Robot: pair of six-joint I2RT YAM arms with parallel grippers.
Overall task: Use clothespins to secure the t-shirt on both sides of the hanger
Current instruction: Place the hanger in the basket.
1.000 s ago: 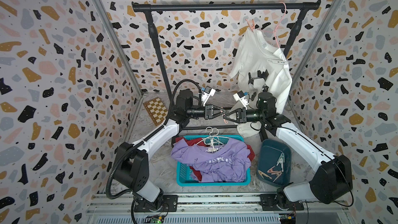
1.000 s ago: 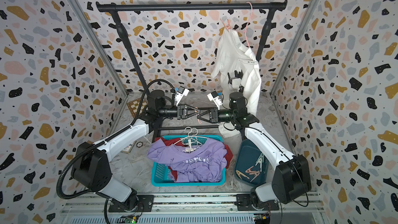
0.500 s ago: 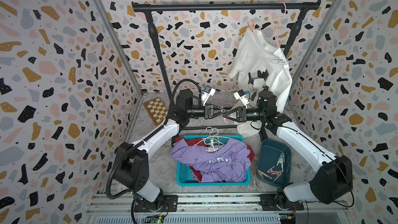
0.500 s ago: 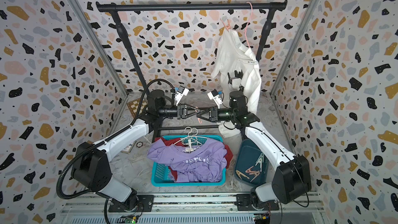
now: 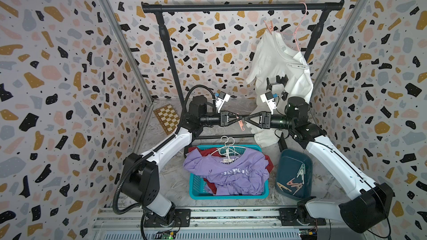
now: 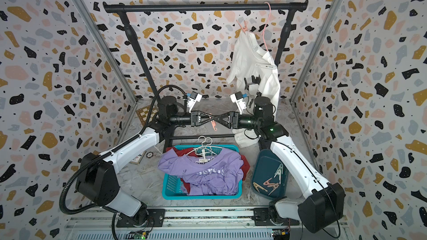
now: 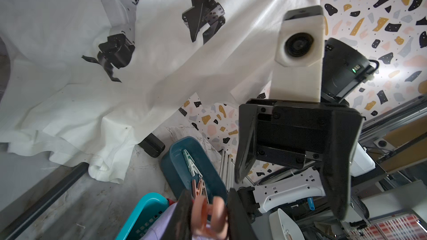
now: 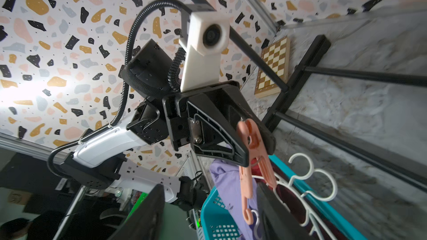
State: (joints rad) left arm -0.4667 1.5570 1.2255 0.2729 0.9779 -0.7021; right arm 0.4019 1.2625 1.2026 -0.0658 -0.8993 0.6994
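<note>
In both top views my two grippers meet tip to tip in mid-air above the basket. My left gripper [image 5: 239, 119] [image 6: 212, 118] [image 7: 209, 215] is shut on a peach-pink clothespin [image 5: 241, 124] [image 7: 209, 212] [image 8: 250, 158], which hangs down from its tips. My right gripper [image 5: 246, 120] [image 8: 208, 215] is open. Its fingers [image 8: 275, 213] stand wide either side of the clothespin's lower end. The white t-shirt [image 5: 277, 65] [image 7: 92, 88] droops from a pink hanger [image 5: 298, 31] on the black rail [image 5: 242, 8]. Another pink clothespin [image 5: 269, 25] pins its upper shoulder.
A dark teal tray [image 5: 286, 158] by the right arm holds several loose clothespins [image 5: 297, 178]. A turquoise basket [image 5: 196, 185] in front carries a purple shirt [image 5: 226, 172] and white hangers [image 5: 227, 146]. A chessboard [image 5: 166, 118] leans at the back left. The rack's floor bars cross under the grippers.
My right gripper's jaws have swung open and released the clothespin. My left gripper still holds it in the same spot. My left arm has barely shifted, but my right arm has risen a little and its elbow has swung outward.
</note>
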